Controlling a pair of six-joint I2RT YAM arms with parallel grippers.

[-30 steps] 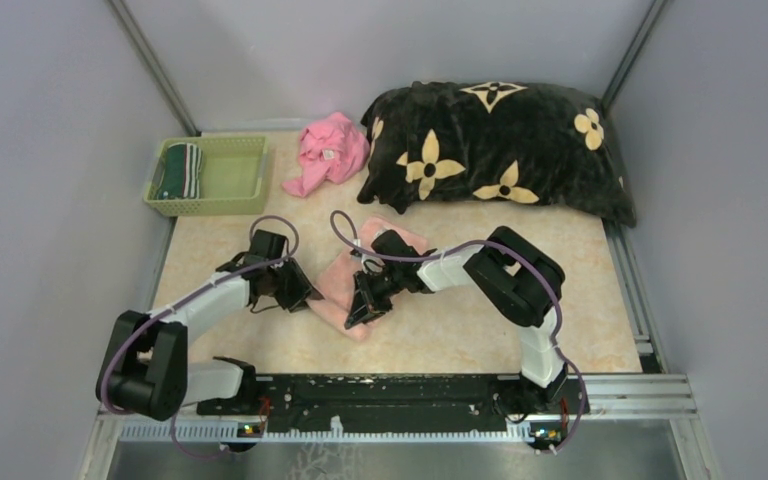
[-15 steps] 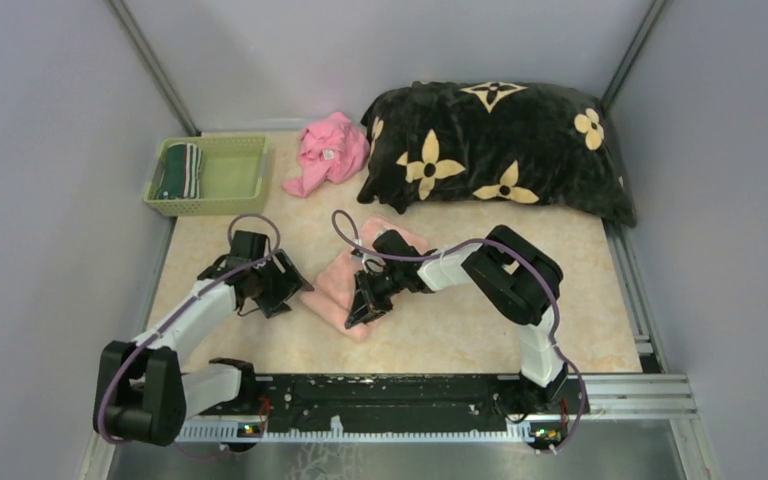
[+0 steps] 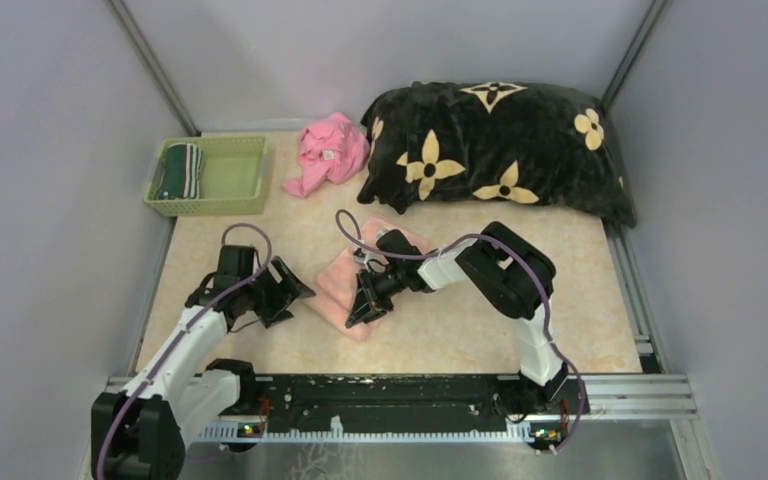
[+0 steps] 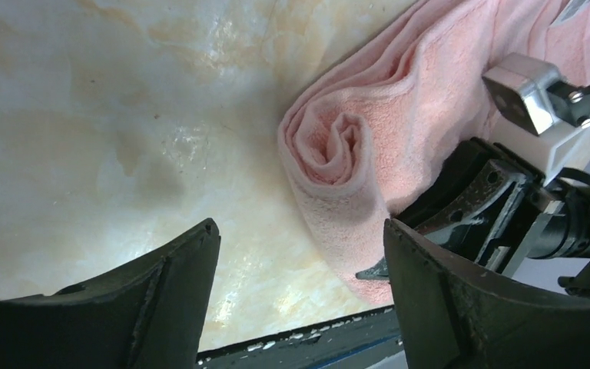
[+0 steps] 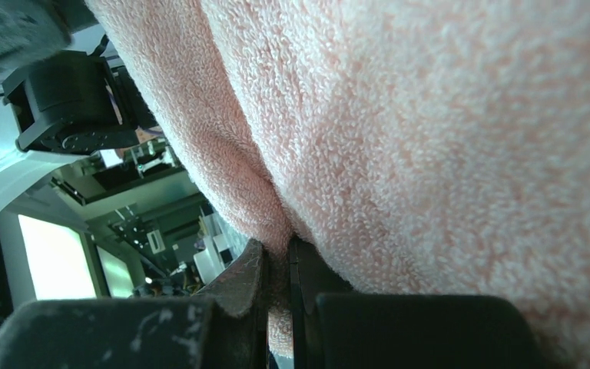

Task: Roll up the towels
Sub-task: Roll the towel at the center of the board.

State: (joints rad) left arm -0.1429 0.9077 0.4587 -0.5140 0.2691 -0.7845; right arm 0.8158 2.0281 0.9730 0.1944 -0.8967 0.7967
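The right gripper (image 5: 276, 250) is closed tight on a fold at the near edge of the salmon-pink towel (image 3: 332, 283), with a thin pinch of terry held between its fingers. The left gripper (image 3: 285, 292) is spread wide with nothing held, just left of that towel's rolled end, whose spiral is seen from the left wrist. The towel lies partly rolled at the middle of the desk (image 3: 460, 320). The green striped towel (image 3: 180, 170) lies in the basket (image 3: 210, 208) at the far left.

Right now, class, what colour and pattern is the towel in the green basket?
Dark green terry towel with white stripes; top external view.
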